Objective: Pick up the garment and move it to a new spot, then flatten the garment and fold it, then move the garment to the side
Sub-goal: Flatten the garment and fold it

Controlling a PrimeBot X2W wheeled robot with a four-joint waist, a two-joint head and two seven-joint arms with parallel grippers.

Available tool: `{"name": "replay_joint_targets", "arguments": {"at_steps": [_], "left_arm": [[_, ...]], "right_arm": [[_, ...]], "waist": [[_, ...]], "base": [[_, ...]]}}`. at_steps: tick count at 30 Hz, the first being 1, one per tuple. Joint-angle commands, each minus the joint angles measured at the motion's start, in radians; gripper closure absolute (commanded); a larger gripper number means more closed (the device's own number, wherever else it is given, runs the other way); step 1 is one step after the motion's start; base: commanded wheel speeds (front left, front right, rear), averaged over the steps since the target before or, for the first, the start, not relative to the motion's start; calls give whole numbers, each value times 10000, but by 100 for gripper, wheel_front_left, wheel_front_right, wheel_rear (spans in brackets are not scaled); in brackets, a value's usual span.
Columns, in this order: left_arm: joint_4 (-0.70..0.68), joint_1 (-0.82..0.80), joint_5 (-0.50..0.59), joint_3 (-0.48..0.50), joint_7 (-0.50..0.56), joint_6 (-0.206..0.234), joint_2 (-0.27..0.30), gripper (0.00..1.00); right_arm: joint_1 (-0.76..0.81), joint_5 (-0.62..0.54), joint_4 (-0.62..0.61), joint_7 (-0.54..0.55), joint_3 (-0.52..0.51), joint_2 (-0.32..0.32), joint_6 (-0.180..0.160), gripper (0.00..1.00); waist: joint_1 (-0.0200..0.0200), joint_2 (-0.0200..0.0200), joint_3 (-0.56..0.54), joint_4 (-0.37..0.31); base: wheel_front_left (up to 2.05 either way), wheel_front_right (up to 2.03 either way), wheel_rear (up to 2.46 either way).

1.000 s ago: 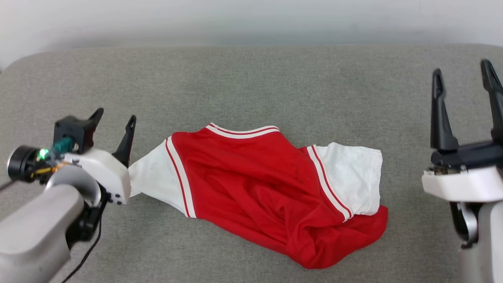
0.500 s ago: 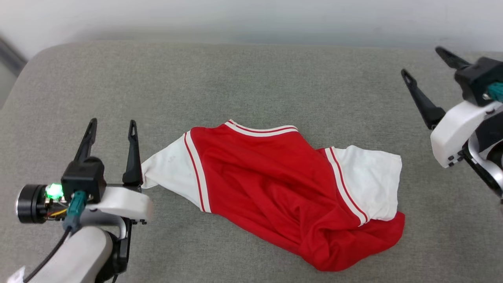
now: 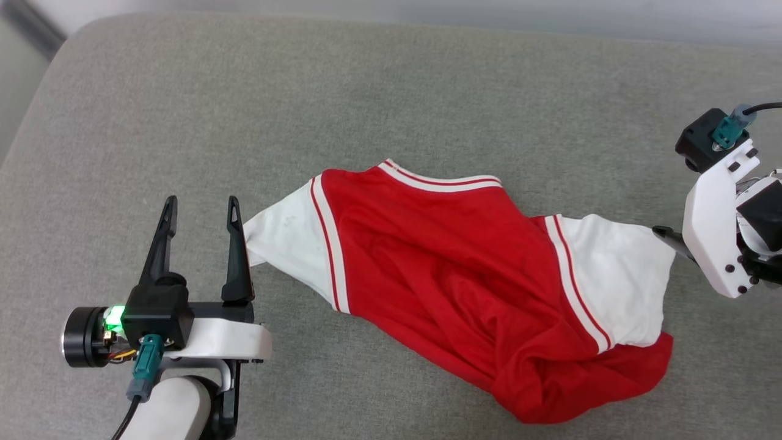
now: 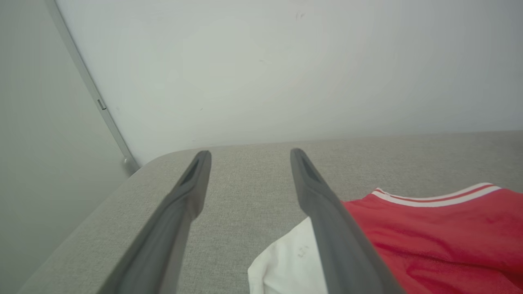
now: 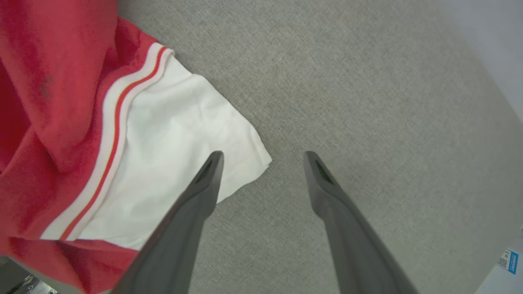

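Fig. Garment [image 3: 452,275] lying crumpled on a grey upholstered cushion [image 3: 427,91], between the two grippers. Its body is red, and its white sleeves are joined to the body by white bands carrying a thin red stripe. The same trim edges the collar.

Writing: a white label with blue print [image 5: 508,260] lies at the cushion's edge, to the outer side of the right gripper [image 5: 263,154]. It is too small to read.

Left gripper [image 3: 202,200]: jaws spread wide and released, fingers held level well above bare cushion. One white sleeve's end lies just beside its inner finger [image 3: 235,256]. The left wrist view shows that finger crossing in front of the sleeve, and contact cannot be told. Ahead of its fingertips are a pale wall [image 4: 286,61] and a thin metal strip [image 4: 96,100].

Right gripper: jaws spread wide and released, pointing down at the other white sleeve. One finger [image 5: 192,212] overlaps the sleeve's corner and the other stands over bare cushion. Contact cannot be told.
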Motion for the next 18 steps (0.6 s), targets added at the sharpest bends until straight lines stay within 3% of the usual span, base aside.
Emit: {"name": "replay_joint_targets", "arguments": {"at_steps": [1, 5, 13, 15, 18], "left_arm": [[-20, 62, 155, 131, -24, -86, -108, 0], [117, 130, 607, 587, -24, -579, -717, 0], [443, 82, 1365, 1494, -25, -1433, -1521, 0], [503, 136, 1521, 1733, -25, -1593, -1630, 0], [619, 250, 1746, 1975, -25, -1811, -1779, 0]], "right_arm": [[-181, 6, 139, 22, 33, 23, -10, 0], [-98, 181, 933, 34, 189, 304, -9, 0], [420, 382, 2025, -362, 1560, 806, -6, 0], [107, 424, 2040, -851, 1610, 884, -6, 100], [-494, 343, 1898, -1576, 1564, 585, -9, 100]], "waist": [[0, 0, 236, 197], [0, 0, 632, 397], [0, 0, 999, 429], [0, 0, 939, 319], [0, 0, 738, 158]], "base": [[0, 0, 0], [0, 0, 0], [0, 0, 0], [0, 0, 0], [0, 0, 0]]}}
